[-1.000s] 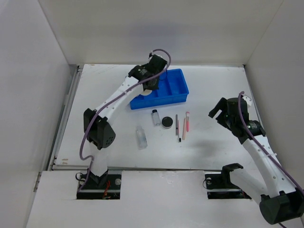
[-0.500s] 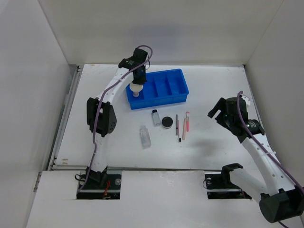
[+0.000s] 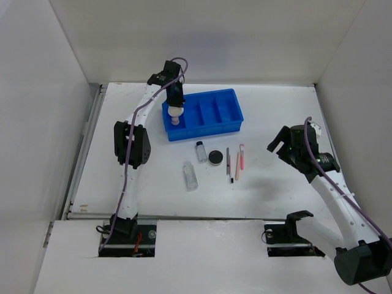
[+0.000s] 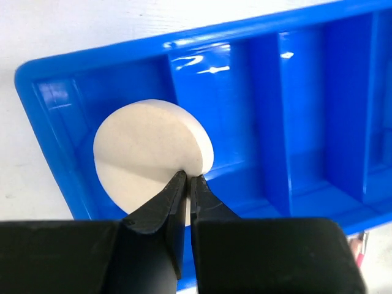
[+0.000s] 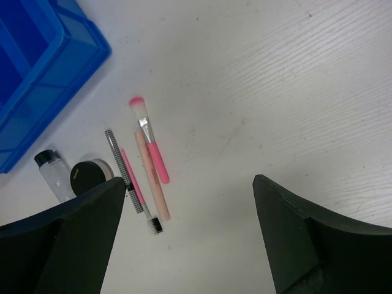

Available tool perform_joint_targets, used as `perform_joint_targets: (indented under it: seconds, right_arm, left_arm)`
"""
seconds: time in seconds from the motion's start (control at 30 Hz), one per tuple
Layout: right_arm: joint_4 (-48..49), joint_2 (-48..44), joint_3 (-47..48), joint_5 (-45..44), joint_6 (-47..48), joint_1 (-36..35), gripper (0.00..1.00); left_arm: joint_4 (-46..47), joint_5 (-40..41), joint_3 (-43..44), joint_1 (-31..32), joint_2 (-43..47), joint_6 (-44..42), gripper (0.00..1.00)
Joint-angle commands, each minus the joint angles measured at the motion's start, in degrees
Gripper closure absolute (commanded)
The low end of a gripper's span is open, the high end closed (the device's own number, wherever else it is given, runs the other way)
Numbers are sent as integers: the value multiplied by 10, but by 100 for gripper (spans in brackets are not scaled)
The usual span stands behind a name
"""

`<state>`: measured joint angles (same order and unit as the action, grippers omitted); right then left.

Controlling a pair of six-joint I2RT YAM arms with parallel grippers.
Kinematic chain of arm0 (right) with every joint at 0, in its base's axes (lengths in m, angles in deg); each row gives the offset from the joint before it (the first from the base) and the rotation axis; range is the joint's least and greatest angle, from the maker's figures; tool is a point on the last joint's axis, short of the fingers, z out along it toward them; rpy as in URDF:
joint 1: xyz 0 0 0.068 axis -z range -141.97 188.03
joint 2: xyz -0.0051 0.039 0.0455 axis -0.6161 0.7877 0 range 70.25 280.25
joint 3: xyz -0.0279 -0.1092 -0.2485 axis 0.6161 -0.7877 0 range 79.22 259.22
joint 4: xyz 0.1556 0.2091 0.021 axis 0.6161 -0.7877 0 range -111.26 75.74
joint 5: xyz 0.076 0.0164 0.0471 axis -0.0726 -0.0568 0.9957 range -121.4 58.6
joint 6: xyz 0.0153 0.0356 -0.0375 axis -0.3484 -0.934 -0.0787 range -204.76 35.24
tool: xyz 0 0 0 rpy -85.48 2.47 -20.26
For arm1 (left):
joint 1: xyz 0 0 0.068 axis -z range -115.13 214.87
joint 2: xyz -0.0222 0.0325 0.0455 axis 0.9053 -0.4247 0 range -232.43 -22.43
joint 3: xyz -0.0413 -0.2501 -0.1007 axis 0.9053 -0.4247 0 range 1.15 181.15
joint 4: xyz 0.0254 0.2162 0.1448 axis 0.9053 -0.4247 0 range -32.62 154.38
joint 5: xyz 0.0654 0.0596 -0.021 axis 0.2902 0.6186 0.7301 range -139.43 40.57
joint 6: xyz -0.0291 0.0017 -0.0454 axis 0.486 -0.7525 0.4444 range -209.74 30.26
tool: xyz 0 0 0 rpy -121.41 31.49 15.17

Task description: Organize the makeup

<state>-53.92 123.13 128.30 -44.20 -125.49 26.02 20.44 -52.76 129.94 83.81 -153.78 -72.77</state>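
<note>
My left gripper (image 3: 176, 103) is shut on the rim of the cream round puff (image 4: 150, 153), its fingertips (image 4: 179, 184) pinching the lower edge. It holds the puff (image 3: 176, 113) over the leftmost compartment of the blue tray (image 3: 236, 125); whether the puff touches the floor there does not show. The rest of the makeup lies in front of the tray: two clear bottles (image 3: 201, 151) (image 3: 191, 175), a round black jar (image 3: 215, 157), thin pencils (image 5: 152, 184) and a pink brush (image 5: 153, 153). My right gripper (image 5: 190, 181) hangs open and empty above the table, right of the pencils.
The tray's (image 4: 245, 27) other compartments show nothing inside. White walls enclose the table on the left, back and right. A metal rail (image 3: 86, 147) runs along the table's left edge.
My left arm has moved left with the puff and lowered it toward the tray's leftmost compartment. The nearer bottle has shifted slightly right. The right arm has stayed put.
</note>
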Motion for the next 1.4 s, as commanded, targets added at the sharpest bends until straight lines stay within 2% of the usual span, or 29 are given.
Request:
perform_joint_targets:
  seconds: [0.0,0.23,0.27,0.3,0.33,0.43,0.6,0.73,0.8,0.83,0.87,0.9,0.97,1.0,1.03,1.1,1.23,1.37]
  right_arm:
    - [16,-8,24,5,6,3,9]
    - [16,-8,24,5,6,3,9]
    - [16,-8,24,5,6,3,9]
    - [16,-8,24,5,6,3,9]
    - [16,-8,24,5,6,3,9]
    - [16,-8,24,5,6,3,9]
    - [39,-2,35,38,34,3,11]
    - [56,18,66,49,53,-43,14]
    - [51,47,95,20,53,-88,15]
    - [51,56,102,9,53,-102,15]
    - [46,62,102,-7,53,-123,15]
    - [46,67,109,-7,53,-129,13]
    - [62,73,98,-7,46,-129,12]
    - [67,73,89,-7,40,-129,10]
    - [67,73,89,-7,40,-129,10]
    - [74,79,84,-2,40,-129,9]
    - [74,79,84,-2,40,-129,7]
    - [74,64,79,3,40,-129,7]
  left_arm:
    - [2,-15,33,-5,-2,-2,100]
    - [7,-47,38,-42,-20,24,100]
    - [7,-52,38,-42,-20,25,92]
    - [7,-52,38,-50,-20,25,68]
    - [7,-62,38,-51,-20,31,59]
    - [2,-86,38,-58,-15,31,47]
    - [7,-124,24,-51,29,25,45]
    - [2,-107,-9,-22,106,3,45]
    - [2,-93,-71,-7,153,-4,46]
    - [20,-93,-110,12,218,-4,48]
    - [32,-64,-203,24,252,-4,48]
    - [43,-50,-252,39,285,10,48]
    - [75,-3,-343,90,365,44,42]
    - [87,-3,-427,106,383,66,34]
    - [102,12,-462,136,410,124,28]
    - [114,58,-546,163,426,183,28]
    - [148,122,-625,224,433,304,26]
    - [155,149,-637,242,401,347,24]
